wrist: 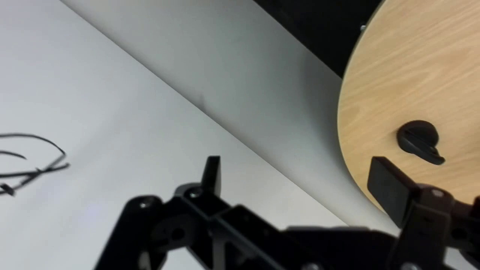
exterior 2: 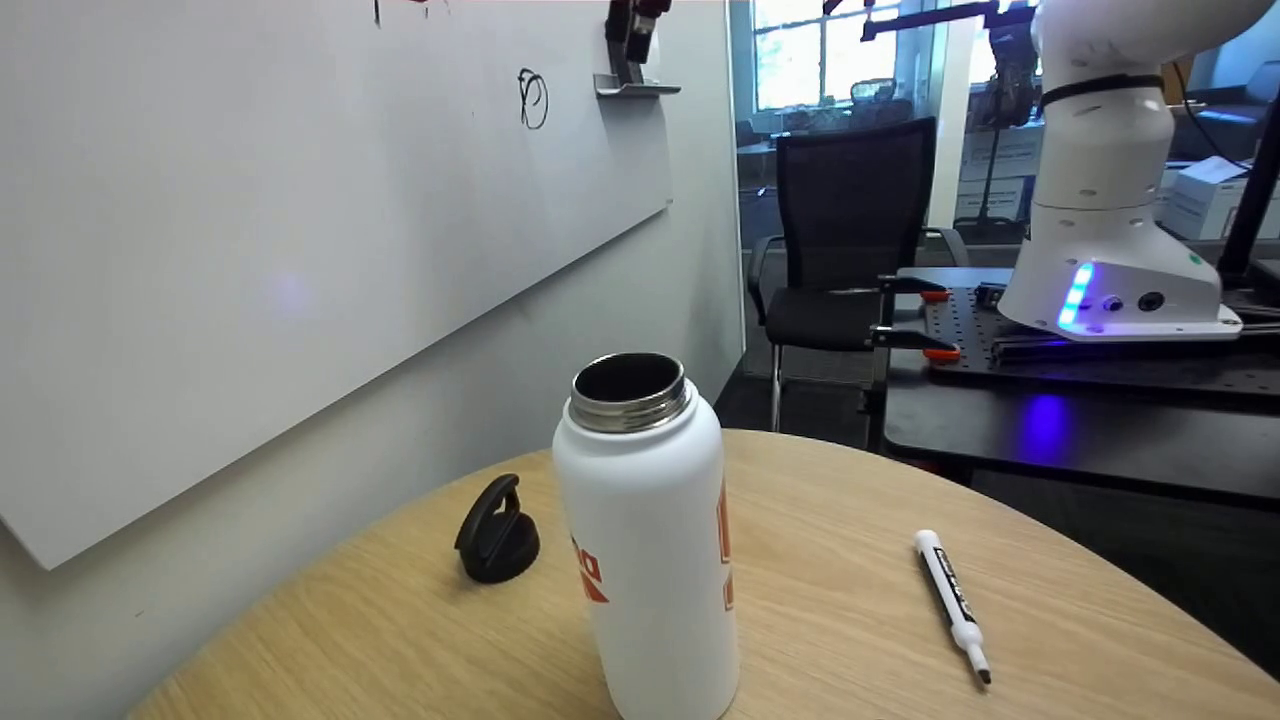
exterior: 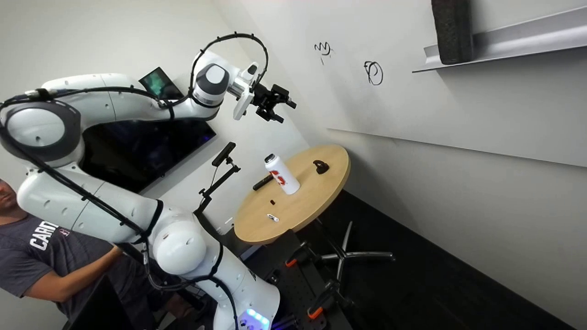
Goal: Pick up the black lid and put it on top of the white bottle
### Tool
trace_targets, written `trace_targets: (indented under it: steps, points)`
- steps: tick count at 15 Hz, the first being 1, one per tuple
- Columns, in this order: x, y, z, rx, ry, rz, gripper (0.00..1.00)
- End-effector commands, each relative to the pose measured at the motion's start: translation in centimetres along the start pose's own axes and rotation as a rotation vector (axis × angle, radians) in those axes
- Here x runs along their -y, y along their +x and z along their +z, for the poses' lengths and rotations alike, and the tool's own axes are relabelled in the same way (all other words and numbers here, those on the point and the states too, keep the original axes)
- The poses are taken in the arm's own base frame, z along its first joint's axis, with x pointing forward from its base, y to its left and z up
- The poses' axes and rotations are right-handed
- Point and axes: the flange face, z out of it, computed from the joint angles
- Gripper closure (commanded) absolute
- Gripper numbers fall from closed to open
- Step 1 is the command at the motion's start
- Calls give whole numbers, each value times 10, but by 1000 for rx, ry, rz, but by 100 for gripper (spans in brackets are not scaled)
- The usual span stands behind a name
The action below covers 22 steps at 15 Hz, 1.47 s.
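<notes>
Lower than my hand (exterior: 287, 112), well apart from it, stands a round table (exterior: 316, 197) with a pale wooden top. Near its middle the white bottle (exterior 2: 650, 560) stands upright. To one side of the bottle, apart from it and nearer to the rim, rests the black lid (exterior 2: 502, 548) with its loop; in the wrist view it appears just past one of my fingers (wrist: 390, 191). On the opposite side of the bottle lies a white marker (exterior 2: 950, 595) with a dark tip. Near the marker is a very small dark piece (exterior: 272, 202). In an exterior view a black bar (exterior: 262, 183) shows beside the bottle; whether it rests on the wood, I cannot tell.
</notes>
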Motion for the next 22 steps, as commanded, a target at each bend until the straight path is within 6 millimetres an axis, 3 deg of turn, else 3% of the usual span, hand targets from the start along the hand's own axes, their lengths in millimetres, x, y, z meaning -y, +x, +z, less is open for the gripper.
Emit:
trace_targets:
  steps: [1, 2, 3, 9, 13, 17, 22]
  points:
    - [12, 39, 9, -73, 87, -158, 0]
    - [8, 36, 6, -87, 115, -204, 0]
    - [16, 29, 9, -50, 75, -134, 0]
    - [10, 34, 10, -66, 104, -189, 0]
    - [42, 61, 47, -36, 129, -369, 0]
    - [87, 94, 98, -67, 140, -604, 0]
    - [131, 143, 182, -160, 284, -809, 0]
